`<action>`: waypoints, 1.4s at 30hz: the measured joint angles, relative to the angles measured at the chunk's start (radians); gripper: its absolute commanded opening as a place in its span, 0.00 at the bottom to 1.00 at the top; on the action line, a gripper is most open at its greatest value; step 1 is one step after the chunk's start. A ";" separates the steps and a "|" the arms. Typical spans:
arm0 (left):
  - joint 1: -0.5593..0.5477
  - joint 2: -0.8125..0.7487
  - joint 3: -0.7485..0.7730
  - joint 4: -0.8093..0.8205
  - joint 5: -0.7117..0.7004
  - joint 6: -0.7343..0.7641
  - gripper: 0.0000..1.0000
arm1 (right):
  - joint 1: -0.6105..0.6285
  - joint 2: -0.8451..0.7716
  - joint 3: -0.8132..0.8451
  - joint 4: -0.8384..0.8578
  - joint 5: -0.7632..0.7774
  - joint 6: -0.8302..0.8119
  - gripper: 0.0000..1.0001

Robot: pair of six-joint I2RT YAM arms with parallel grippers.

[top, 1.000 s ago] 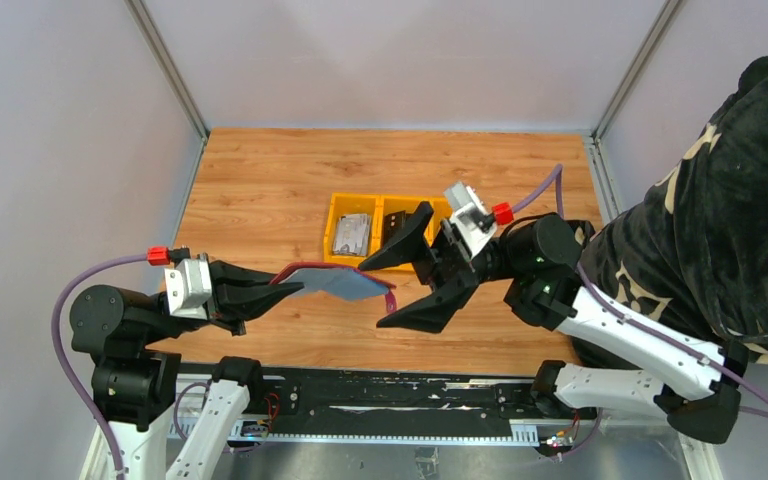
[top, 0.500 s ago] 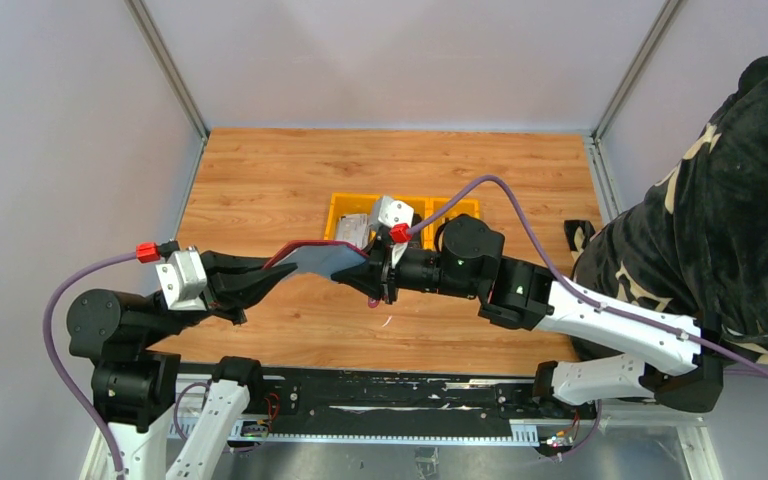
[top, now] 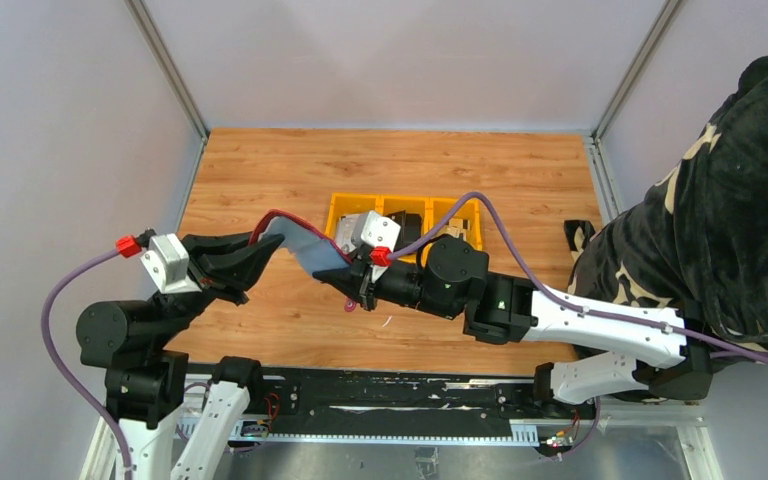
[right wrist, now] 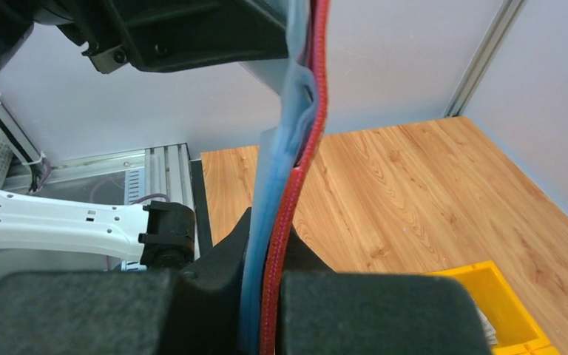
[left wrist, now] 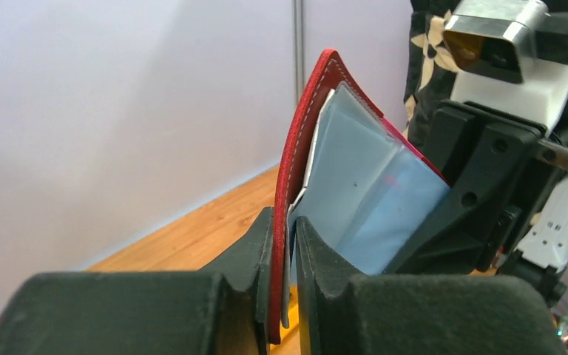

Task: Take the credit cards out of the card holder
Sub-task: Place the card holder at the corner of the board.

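Note:
The card holder (top: 305, 248) hangs open above the table, dark red outside with grey-blue lining, stretched between both grippers. My left gripper (top: 258, 250) is shut on its left edge; in the left wrist view the fingers (left wrist: 266, 244) pinch the red cover (left wrist: 303, 148) and lining. My right gripper (top: 352, 280) is shut on the right end, and the right wrist view shows the holder's red and blue edges (right wrist: 296, 170) clamped between its fingers. A greyish stack of credit cards (top: 348, 227) lies in the yellow bin's left compartment, partly hidden by the right wrist.
The yellow three-compartment bin (top: 400, 199) stands behind the grippers at mid-table, with a dark item (top: 407, 217) in its middle compartment. A dark patterned cloth (top: 730, 200) is at the right edge. Metal frame posts stand at the back corners.
The right gripper swung left and closed on the holder's right end. The left gripper raised its end and drew back left, so the holder now arches between them.

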 measured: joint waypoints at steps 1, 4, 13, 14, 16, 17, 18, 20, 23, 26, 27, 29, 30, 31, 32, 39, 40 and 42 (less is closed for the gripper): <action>0.000 0.000 -0.016 0.023 -0.013 -0.031 0.17 | 0.005 0.008 0.006 0.001 0.011 -0.003 0.00; 0.001 0.000 -0.050 0.065 -0.034 -0.109 0.17 | 0.024 0.021 0.011 0.016 0.062 -0.026 0.00; 0.002 0.000 -0.086 0.135 0.079 -0.224 0.05 | 0.054 0.012 -0.024 0.121 0.314 -0.121 0.00; 0.002 0.000 -0.086 0.135 0.107 -0.224 0.05 | 0.054 0.005 -0.036 0.134 0.349 -0.129 0.00; 0.002 0.000 -0.086 0.134 0.151 -0.224 0.04 | 0.053 -0.005 -0.048 0.151 0.389 -0.132 0.00; 0.002 0.000 -0.086 0.132 0.167 -0.223 0.04 | 0.053 -0.008 -0.050 0.158 0.404 -0.131 0.00; 0.002 0.000 -0.086 0.130 0.185 -0.222 0.03 | 0.051 -0.009 -0.052 0.164 0.415 -0.130 0.00; 0.002 0.000 -0.086 0.124 0.214 -0.217 0.02 | 0.050 -0.010 -0.057 0.184 0.428 -0.124 0.00; 0.002 -0.002 -0.086 0.114 0.235 -0.207 0.00 | 0.047 -0.010 -0.065 0.207 0.432 -0.105 0.00; 0.002 -0.003 -0.086 0.101 0.248 -0.194 0.00 | 0.036 -0.010 -0.077 0.247 0.422 -0.069 0.00; 0.002 -0.004 -0.087 0.098 0.251 -0.191 0.00 | 0.033 -0.010 -0.082 0.259 0.417 -0.059 0.00; 0.002 -0.008 -0.093 0.095 0.260 -0.188 0.04 | 0.028 -0.010 -0.097 0.287 0.404 -0.040 0.00; 0.001 -0.010 -0.098 0.095 0.264 -0.188 0.12 | 0.026 -0.010 -0.102 0.298 0.398 -0.035 0.00; 0.000 -0.013 -0.105 0.094 0.267 -0.188 0.23 | 0.024 -0.010 -0.109 0.311 0.390 -0.029 0.00; 0.000 -0.015 -0.109 0.094 0.269 -0.187 0.38 | 0.023 -0.010 -0.113 0.316 0.383 -0.027 0.00; -0.002 -0.018 -0.125 0.008 0.266 -0.161 1.00 | 0.004 -0.022 -0.117 0.403 0.371 -0.020 0.00; -0.002 -0.018 -0.124 -0.008 0.262 -0.148 1.00 | 0.000 -0.027 -0.121 0.408 0.371 -0.020 0.00; -0.002 -0.015 -0.116 -0.054 0.245 -0.126 1.00 | -0.013 -0.042 -0.135 0.402 0.370 -0.017 0.00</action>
